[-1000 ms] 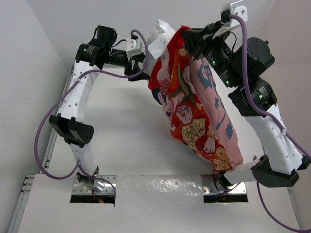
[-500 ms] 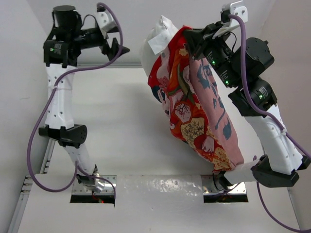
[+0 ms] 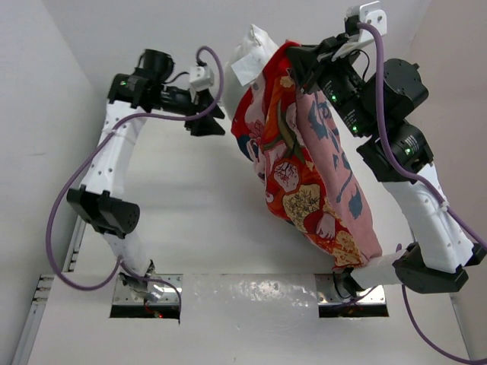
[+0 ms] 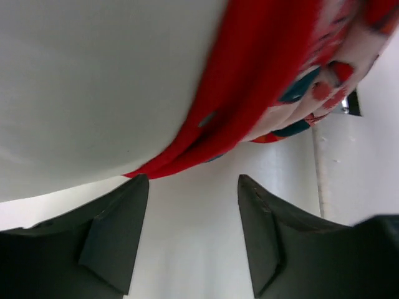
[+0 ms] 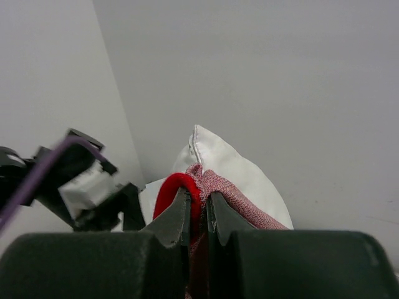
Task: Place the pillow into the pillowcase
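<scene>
It looks like a robotics lab test cell: plain white walls (image 3: 30, 114) box in a white tabletop (image 3: 198, 228), with two purple-cabled arms (image 3: 112, 163) bolted to metal plates (image 3: 377, 295).

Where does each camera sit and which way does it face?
Top external: above, behind the robot, looking down at the table; left arm, right arm show.
Left wrist: looks past the open left gripper at pillow and pillowcase.
Right wrist: looks along the right gripper, shut on the pillowcase, toward the pillow.
All share pillow, pillowcase.
</scene>
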You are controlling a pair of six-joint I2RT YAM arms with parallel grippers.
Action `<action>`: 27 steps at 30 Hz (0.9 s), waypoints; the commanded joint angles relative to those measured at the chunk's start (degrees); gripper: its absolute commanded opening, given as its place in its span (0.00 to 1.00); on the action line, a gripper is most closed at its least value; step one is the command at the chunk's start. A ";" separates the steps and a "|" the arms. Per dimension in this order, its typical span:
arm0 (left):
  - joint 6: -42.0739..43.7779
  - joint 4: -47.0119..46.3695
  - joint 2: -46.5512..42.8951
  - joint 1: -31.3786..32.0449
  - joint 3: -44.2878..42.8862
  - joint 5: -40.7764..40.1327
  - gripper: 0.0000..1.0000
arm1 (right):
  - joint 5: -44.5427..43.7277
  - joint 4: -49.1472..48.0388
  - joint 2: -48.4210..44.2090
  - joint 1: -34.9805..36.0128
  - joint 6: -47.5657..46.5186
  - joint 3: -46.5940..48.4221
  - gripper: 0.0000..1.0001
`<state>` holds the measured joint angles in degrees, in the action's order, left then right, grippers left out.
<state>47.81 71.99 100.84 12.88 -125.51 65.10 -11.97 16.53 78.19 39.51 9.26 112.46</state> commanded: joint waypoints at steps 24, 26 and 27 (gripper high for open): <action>-2.56 -7.05 3.58 9.60 5.89 14.97 0.48 | -2.80 -10.91 -3.31 0.04 -1.08 -1.37 0.00; -1.50 -5.63 3.75 10.67 6.24 15.93 0.38 | -2.45 -11.35 -3.05 -0.04 -0.82 -1.46 0.00; -1.84 -6.76 3.75 11.02 6.33 16.20 0.13 | -2.27 -11.18 -2.96 -0.04 -0.47 -1.28 0.00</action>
<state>42.09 63.40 104.42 21.17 -119.13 74.78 -13.93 15.00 76.88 39.51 8.97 110.26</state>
